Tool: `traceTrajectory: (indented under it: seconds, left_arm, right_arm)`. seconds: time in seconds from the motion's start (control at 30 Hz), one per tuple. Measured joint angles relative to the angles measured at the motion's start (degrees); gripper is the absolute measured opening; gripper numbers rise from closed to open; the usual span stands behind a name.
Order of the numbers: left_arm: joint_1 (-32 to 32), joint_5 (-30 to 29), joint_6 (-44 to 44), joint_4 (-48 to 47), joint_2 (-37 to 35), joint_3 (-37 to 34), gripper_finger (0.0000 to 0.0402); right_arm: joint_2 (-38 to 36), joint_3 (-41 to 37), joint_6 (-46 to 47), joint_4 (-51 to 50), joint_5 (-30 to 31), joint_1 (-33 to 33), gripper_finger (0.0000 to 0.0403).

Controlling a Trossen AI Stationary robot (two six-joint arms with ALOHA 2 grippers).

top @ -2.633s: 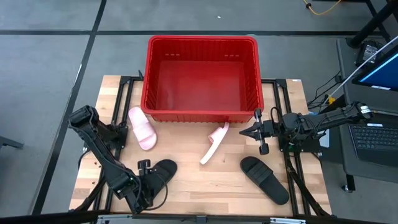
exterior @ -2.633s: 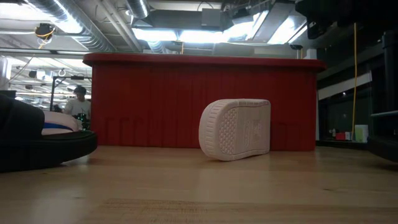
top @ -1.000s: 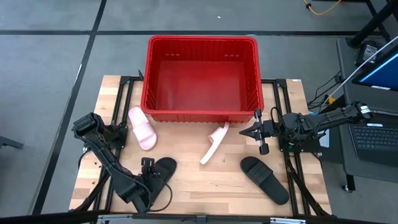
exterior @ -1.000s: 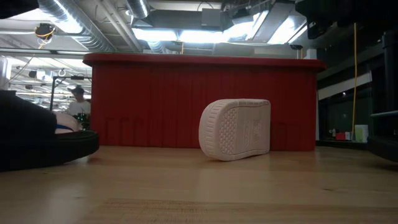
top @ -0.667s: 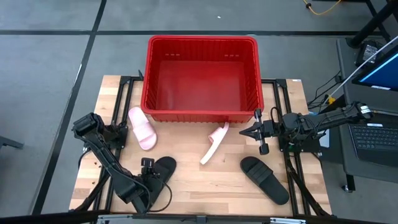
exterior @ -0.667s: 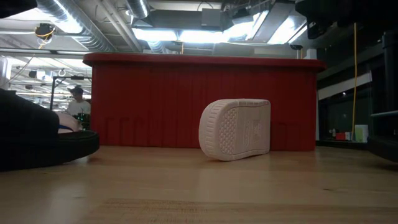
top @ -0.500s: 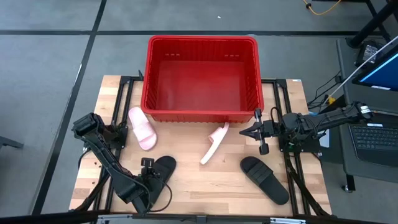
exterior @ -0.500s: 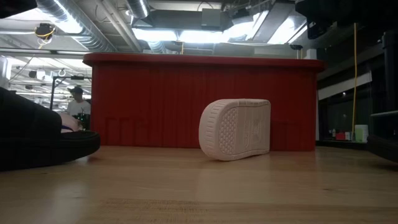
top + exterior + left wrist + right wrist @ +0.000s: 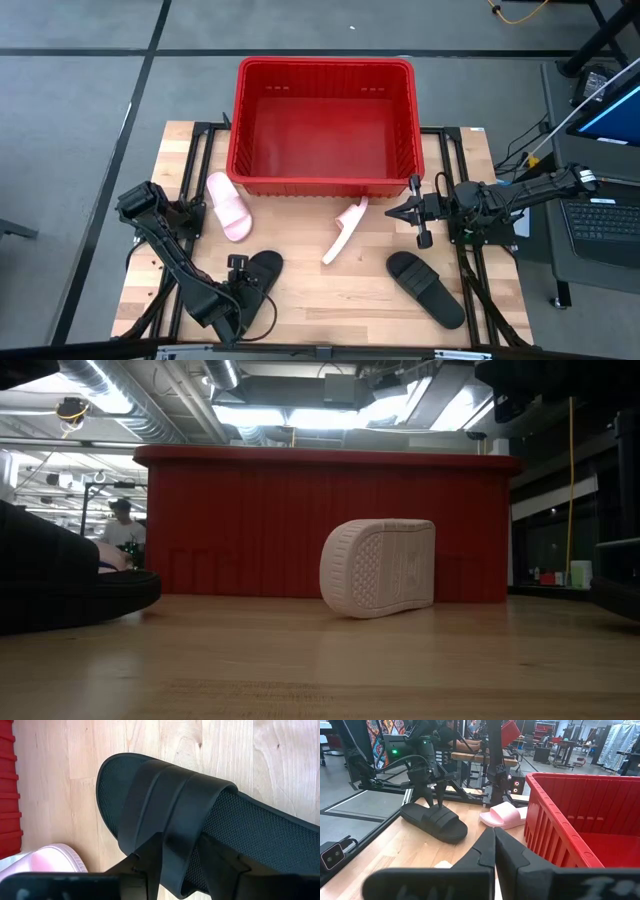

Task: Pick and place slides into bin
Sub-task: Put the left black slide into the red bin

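Observation:
My left gripper point(image 9: 242, 276) is down over a black slide point(image 9: 262, 272) near the table's front left, part open at its strap point(image 9: 170, 805). The slide also shows in the right wrist view point(image 9: 434, 822). My right gripper point(image 9: 390, 213) is shut and empty. It hovers in front of the bin's near right corner. The red bin point(image 9: 325, 62) stands at the far middle. One pink slide point(image 9: 228, 205) lies flat on its sole left of the bin. The other pink slide point(image 9: 345, 232) stands on its long edge before the bin's near wall, sole toward the low camera point(image 9: 380, 568). A second black slide point(image 9: 427, 288) lies flat at front right. My left gripper has the middle of the strap's heel-side edge between its two fingers point(image 9: 149, 866). The fingers come from above, pointing down, and lie across the strap. The slide lies flat with its sole on the table.
Black frame rails point(image 9: 200, 150) run along the table's left and right sides beside the bin. The wood between the two black slides point(image 9: 340, 290) is bare. A laptop point(image 9: 605, 215) sits off the table's right edge. A person point(image 9: 122, 525) is far behind the table.
Between the oldest frames and a second ago, my left arm settled a little lower over the black slide. In the last second nothing has visibly moved.

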Motion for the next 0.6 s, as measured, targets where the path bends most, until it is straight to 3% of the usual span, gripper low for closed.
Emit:
traceTrajectory:
  seconds: [0.6]
  left_arm:
    - [-0.1,-0.1,4.0,-0.1,4.0,0.2,0.0129]
  right_arm:
    - [0.0,0.0,0.0,0.0,0.0,0.0,0.0006]
